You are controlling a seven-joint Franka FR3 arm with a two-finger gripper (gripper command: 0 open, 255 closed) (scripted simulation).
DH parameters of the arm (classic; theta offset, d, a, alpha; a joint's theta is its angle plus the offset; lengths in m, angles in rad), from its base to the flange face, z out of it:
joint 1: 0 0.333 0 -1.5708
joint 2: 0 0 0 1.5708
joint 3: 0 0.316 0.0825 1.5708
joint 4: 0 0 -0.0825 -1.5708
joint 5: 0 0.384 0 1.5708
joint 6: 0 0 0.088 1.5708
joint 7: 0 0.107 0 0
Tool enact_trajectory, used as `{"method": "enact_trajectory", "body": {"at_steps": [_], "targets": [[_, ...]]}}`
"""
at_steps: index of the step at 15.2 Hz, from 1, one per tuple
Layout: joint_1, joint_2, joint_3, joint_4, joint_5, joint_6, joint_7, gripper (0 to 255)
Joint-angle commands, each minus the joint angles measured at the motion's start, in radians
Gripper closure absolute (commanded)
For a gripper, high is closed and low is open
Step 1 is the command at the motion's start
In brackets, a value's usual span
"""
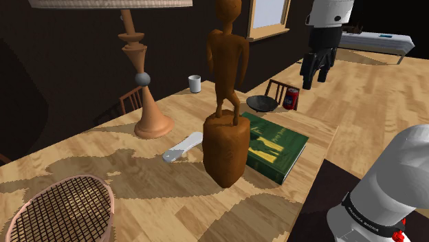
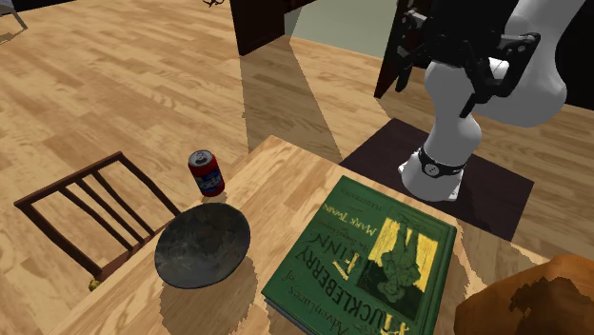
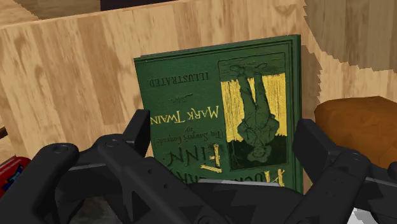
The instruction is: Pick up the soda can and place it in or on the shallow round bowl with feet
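Observation:
The red soda can (image 1: pixel 292 98) stands upright at the table's edge, close beside the dark shallow round bowl (image 1: pixel 262 104). In the second exterior view the can (image 2: pixel 207 173) is just beyond the bowl (image 2: pixel 203 245), a small gap between them. My black gripper (image 1: pixel 314 74) hangs in the air above and to the shoulder view's right of the can, not touching it. In the wrist view the gripper (image 3: pixel 226 137) is open, its fingers wide apart with nothing between them, and a sliver of the can (image 3: pixel 9 175) shows beside the left finger.
A green Huckleberry Finn book (image 2: pixel 371 257) lies next to the bowl. A tall brown wooden statue (image 1: pixel 227 103) stands by the book. A lamp base (image 1: pixel 150 110), white cup (image 1: pixel 195 83), white remote (image 1: pixel 182 148) and racket (image 1: pixel 62 210) sit farther along the table. A wooden chair (image 2: pixel 81 211) stands beyond the table's edge.

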Motion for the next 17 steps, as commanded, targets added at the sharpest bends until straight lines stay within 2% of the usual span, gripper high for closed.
{"method": "enact_trajectory", "body": {"at_steps": [1,10,17], "targets": [[0.0,0.0,0.0,0.0,0.0,0.0,0.0,0],[-0.049,0.207,-0.148,0.011,-0.083,0.233,-0.129,0],[-0.071,0.419,-0.259,0.09,-0.089,0.396,-0.236,0]]}}
